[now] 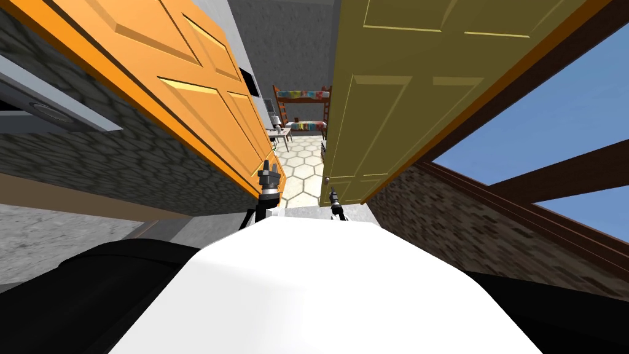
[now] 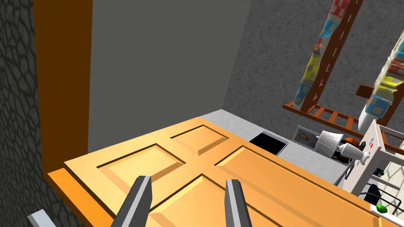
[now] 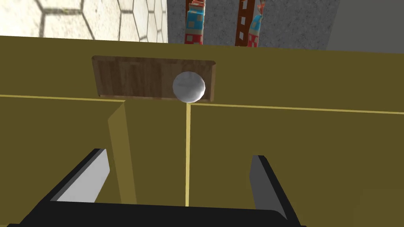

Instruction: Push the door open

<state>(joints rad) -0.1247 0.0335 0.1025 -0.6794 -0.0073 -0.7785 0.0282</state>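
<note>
I am in the middle of the pushing step. Two doors stand in front of me, and there is a gap between them. The orange door [image 1: 184, 92] is on my left and the yellow-green door [image 1: 393, 110] is on my right. Both are swung part of the way back. Through the gap I can see a floor of six-sided tiles [image 1: 304, 166] and a bunk bed [image 1: 302, 110].

My left gripper [image 1: 268, 167] is right by the edge of the orange door, with its fingers apart and nothing in it. My right gripper [image 1: 333, 198] is close to the edge of the yellow-green door, also with its fingers apart and nothing in it. (I can't tell if either one is really touching its door.)

I think the next move is to press forward with a flat, steady push so the doors swing wider. I should push on the flat part of the door and not grab anything. I need to keep my fingers from slipping off the edge into the gap.

My right wrist view shows a round grey knob [image 3: 189, 86] on a brown wooden plate [image 3: 134, 77], just ahead of my fingers. From my head the knob is a tiny dot. My left wrist view shows the sunken panels of the orange door up close, with a white desk [image 2: 373, 151] past its far edge. My head view shows both doors at once and how wide the gap is.
</note>
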